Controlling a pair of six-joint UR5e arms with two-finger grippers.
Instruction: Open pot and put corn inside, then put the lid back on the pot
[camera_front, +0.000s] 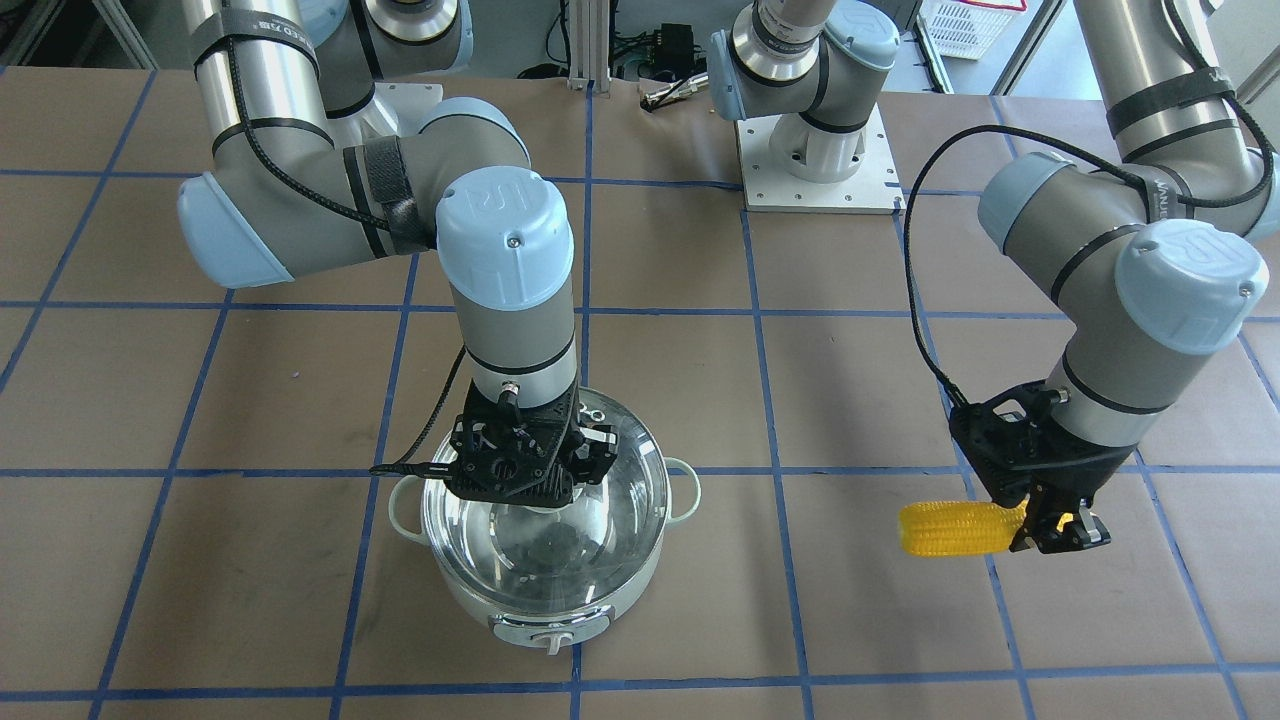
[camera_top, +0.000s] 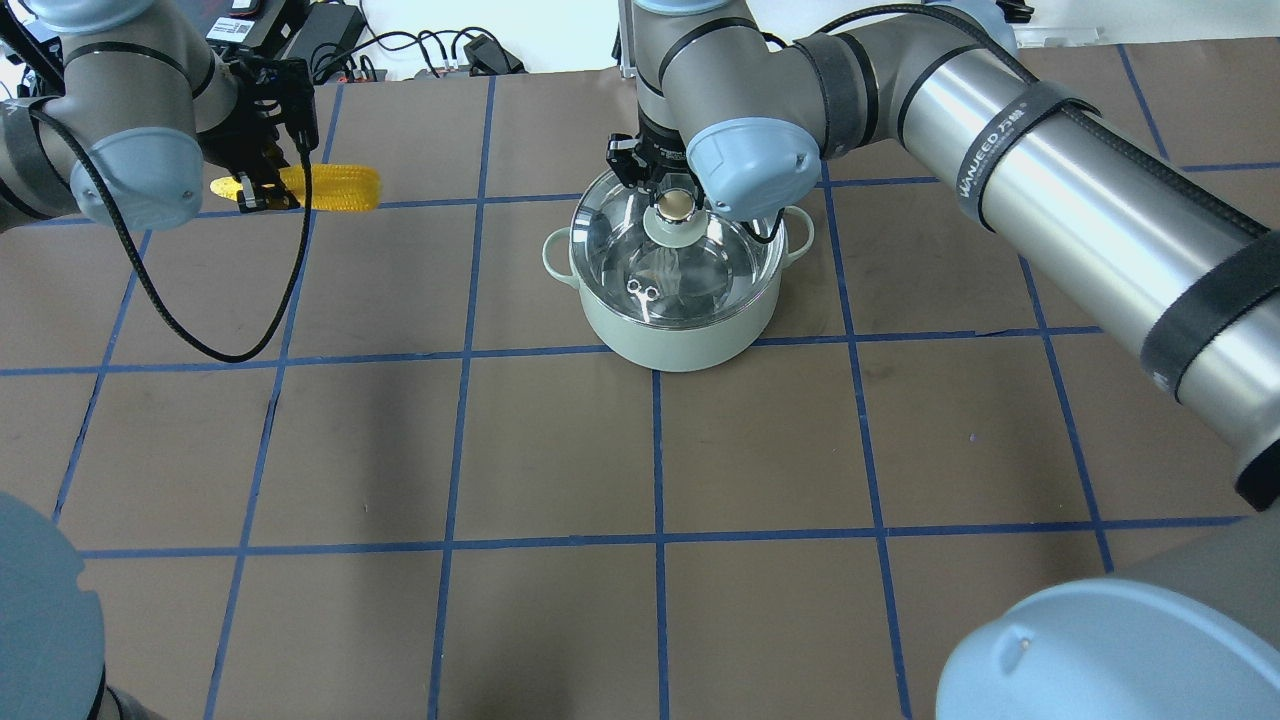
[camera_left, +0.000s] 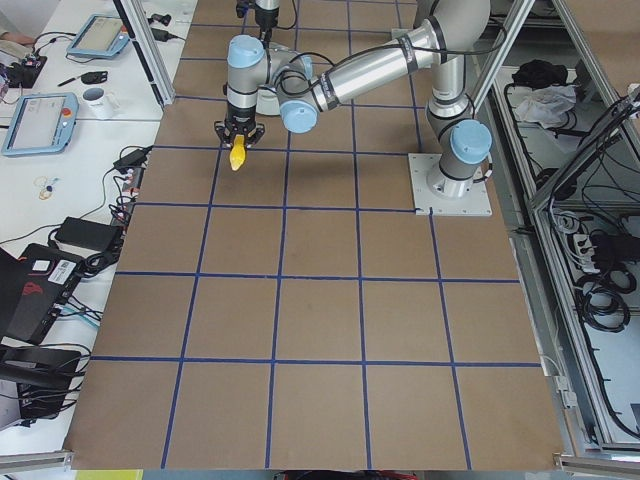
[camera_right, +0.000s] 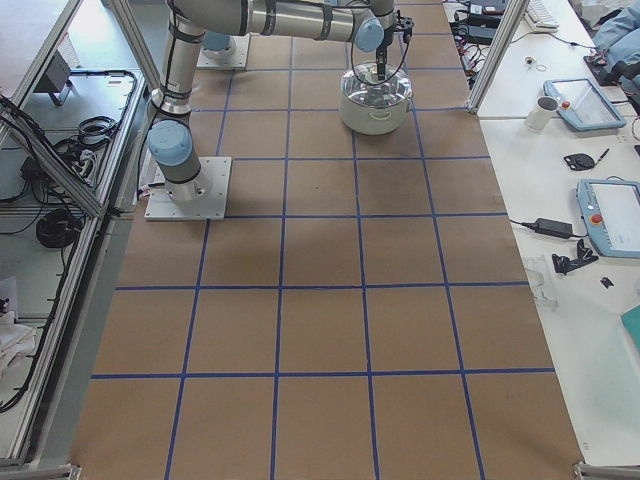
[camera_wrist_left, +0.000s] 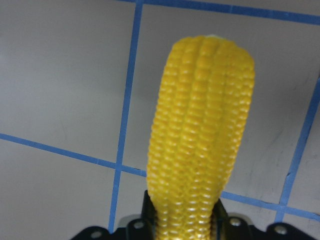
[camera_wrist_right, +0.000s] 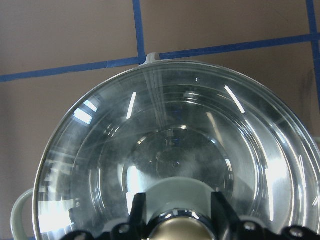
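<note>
The pale green pot (camera_top: 680, 340) stands on the table's far middle with the clear glass lid (camera_top: 700, 270) lying on it. My right gripper (camera_top: 672, 195) is straight above the lid, its fingers closed on either side of the beige-topped knob (camera_top: 677, 205). The right wrist view shows the lid (camera_wrist_right: 175, 140) and the shiny empty pot through the glass. My left gripper (camera_top: 262, 190) is shut on one end of the yellow corn (camera_top: 335, 187) and holds it level above the table, far to the pot's left. The corn fills the left wrist view (camera_wrist_left: 200, 135).
The brown table has a blue tape grid. My right arm's long forearm (camera_top: 1050, 170) reaches over the table's right half. An arm's base plate (camera_front: 818, 165) sits at the table's near side. A side table with tablets (camera_right: 580, 100) and cables runs along the table's far side.
</note>
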